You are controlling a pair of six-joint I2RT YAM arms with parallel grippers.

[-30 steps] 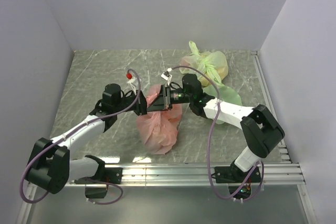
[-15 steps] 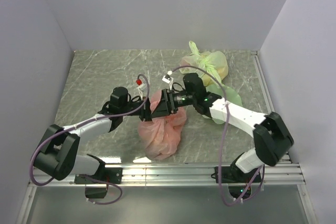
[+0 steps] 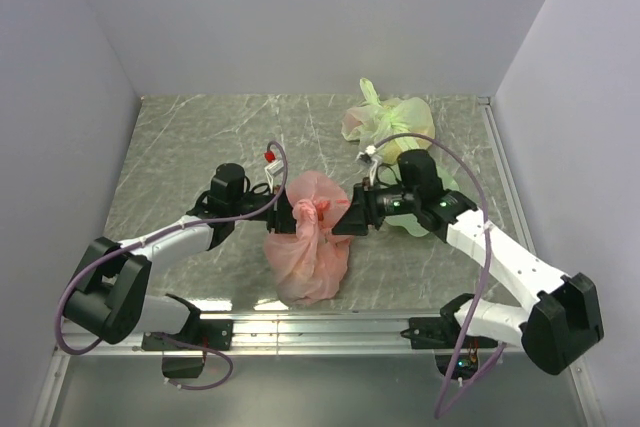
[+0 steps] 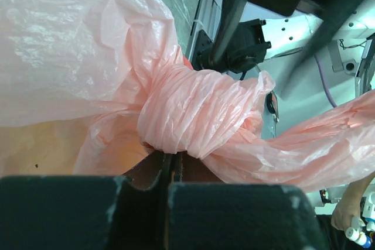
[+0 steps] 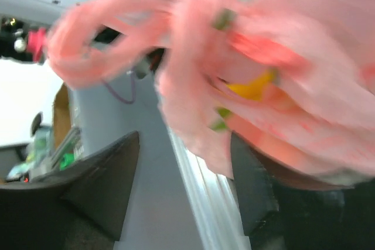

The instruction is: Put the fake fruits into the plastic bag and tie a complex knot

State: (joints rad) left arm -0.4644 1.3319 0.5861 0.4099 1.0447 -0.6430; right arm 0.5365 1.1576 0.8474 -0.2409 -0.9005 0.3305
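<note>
The pink plastic bag [image 3: 305, 247] lies bulging at the table's middle, its top twisted into a knot [image 3: 318, 209]. My left gripper [image 3: 287, 215] is shut on bag plastic just left of that knot; in the left wrist view the knot [image 4: 199, 115] sits right above the closed fingers [image 4: 146, 185]. My right gripper [image 3: 345, 222] stands open just right of the knot. In the blurred right wrist view its fingers [image 5: 111, 174] are apart, with the plastic bag [image 5: 281, 45] ahead of them. Fake fruits show through the plastic as a yellow patch [image 5: 252, 89].
A pale green-yellow knotted bag [image 3: 390, 119] lies at the back right. A pale green plate [image 3: 440, 185] sits behind my right arm, partly hidden. Metal rails [image 3: 350, 327] run along the near edge, and walls close in on three sides.
My right gripper has opened, let go of the bag's top and drawn back to the right. The left gripper stays shut on the bag, and the knot now shows between the two.
</note>
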